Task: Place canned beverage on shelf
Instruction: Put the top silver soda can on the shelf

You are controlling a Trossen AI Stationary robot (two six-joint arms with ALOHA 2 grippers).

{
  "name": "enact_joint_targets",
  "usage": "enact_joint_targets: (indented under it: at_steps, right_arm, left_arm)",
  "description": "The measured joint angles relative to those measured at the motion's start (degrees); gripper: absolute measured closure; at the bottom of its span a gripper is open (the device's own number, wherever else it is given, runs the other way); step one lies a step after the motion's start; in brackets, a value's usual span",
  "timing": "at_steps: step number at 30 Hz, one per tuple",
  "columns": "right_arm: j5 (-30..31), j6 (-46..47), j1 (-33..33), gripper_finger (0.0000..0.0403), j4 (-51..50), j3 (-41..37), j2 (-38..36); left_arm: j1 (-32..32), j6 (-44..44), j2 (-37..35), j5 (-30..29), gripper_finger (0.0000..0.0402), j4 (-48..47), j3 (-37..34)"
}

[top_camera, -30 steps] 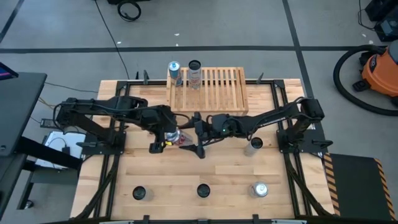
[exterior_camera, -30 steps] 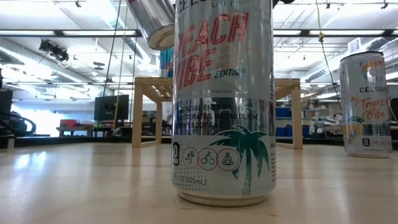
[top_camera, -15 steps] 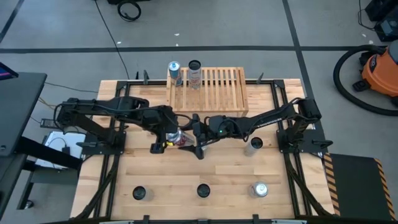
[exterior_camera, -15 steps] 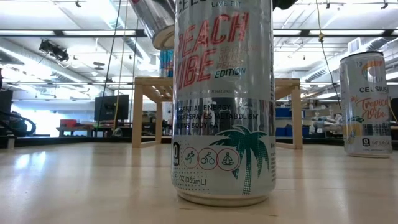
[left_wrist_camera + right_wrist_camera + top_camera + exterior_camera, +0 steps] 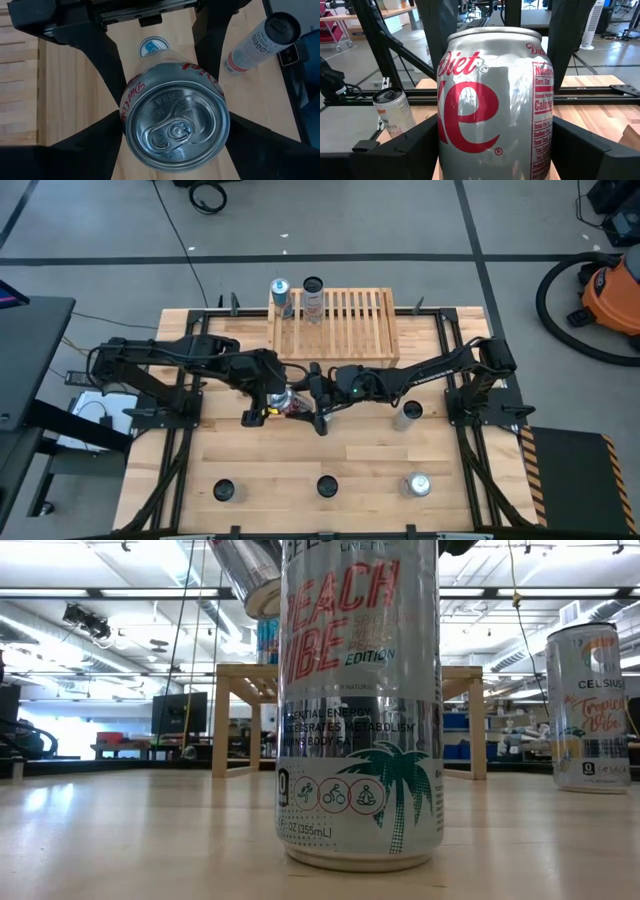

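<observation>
The Diet Coke can (image 5: 287,401) is in the air above the middle of the table (image 5: 370,465), in front of the shelf (image 5: 340,323). My left gripper (image 5: 280,398) and my right gripper (image 5: 312,402) both have their fingers clamped on the can.

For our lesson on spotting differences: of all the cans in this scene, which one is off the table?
The Diet Coke can, held mid-table between the left gripper and right gripper. Every other can stands upright on wood.
</observation>
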Motion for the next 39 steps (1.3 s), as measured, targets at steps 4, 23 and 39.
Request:
enact_joint_targets:
  at_steps: [4,23,39]
  right_arm:
    - [0.1,0.75,0.04,0.0087,0.02,0.0,0.01]
    - [1.76,1.96,0.72,0.009,0.52,0.0,0.0]
    - [1.72,1.78,0.7,0.009,0.74,-0.04,-0.09]
  left_arm:
    - [0.0,0.02,0.0,0.13,0.0084,0.0,0.0]
    - [0.0,0.0,-0.05,0.26,0.0083,-0.34,0.09]
    - [-0.09,-1.11,-0.11,0.07,0.0083,0.63,0.07]
